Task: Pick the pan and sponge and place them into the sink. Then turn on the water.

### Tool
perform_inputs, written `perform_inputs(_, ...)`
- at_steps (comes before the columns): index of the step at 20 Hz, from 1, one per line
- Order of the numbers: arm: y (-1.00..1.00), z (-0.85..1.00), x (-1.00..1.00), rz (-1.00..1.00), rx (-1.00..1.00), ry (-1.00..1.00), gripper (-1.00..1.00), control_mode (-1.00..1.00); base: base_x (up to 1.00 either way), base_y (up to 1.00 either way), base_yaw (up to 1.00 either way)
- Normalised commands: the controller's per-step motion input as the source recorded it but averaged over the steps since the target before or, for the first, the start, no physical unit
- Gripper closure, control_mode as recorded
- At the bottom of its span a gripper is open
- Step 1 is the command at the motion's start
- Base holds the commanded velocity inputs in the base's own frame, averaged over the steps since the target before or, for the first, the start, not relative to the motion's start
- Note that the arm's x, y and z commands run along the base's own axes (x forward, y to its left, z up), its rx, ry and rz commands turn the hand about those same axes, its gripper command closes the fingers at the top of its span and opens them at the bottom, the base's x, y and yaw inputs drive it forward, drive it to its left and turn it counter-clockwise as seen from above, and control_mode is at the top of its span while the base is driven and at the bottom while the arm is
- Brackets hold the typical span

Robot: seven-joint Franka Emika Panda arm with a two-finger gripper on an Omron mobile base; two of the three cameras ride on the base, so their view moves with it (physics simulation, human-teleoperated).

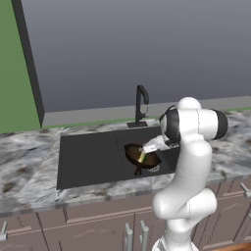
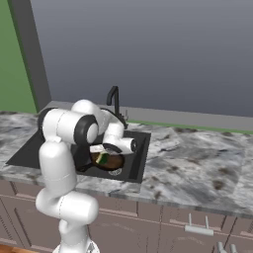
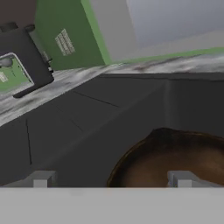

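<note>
The marbled desk (image 1: 29, 162) carries the black sink (image 1: 88, 157), and the pan (image 1: 142, 156) already lies in its right basin with the sponge (image 1: 141, 157) resting inside it, so both placements look done. The gripper (image 3: 111, 179) hangs just above the pan, its jaws wide and empty. No water falls from the faucet (image 1: 141, 105) behind the basin; turning it on remains, with nothing blocking it.
</note>
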Motion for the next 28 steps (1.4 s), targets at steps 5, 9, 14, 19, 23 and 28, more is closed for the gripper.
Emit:
perform_inputs(5,-0.05,0.27,-0.1,-0.03,0.04,-0.11,-1.0,-1.0,0.0,0.0,0.0)
perform_inputs(9,-0.06,0.27,-0.12,-0.04,0.06,-0.1,-1.0,-1.0,0.0,0.0,0.0)
perform_inputs(14,-0.09,0.26,-0.13,-0.08,0.08,-0.08,-1.0,-1.0,0.0,0.0,0.0)
perform_inputs(19,-0.12,0.28,-0.08,-0.09,0.08,-0.06,-1.0,-1.0,0.0,0.0,0.0)
perform_inputs(23,-0.1,0.26,-0.05,-0.11,0.07,-0.04,-1.0,-1.0,0.0,0.0,0.0)
perform_inputs(28,-0.06,0.32,-0.03,-0.14,0.06,-0.04,-1.0,-1.0,0.0,0.0,0.0)
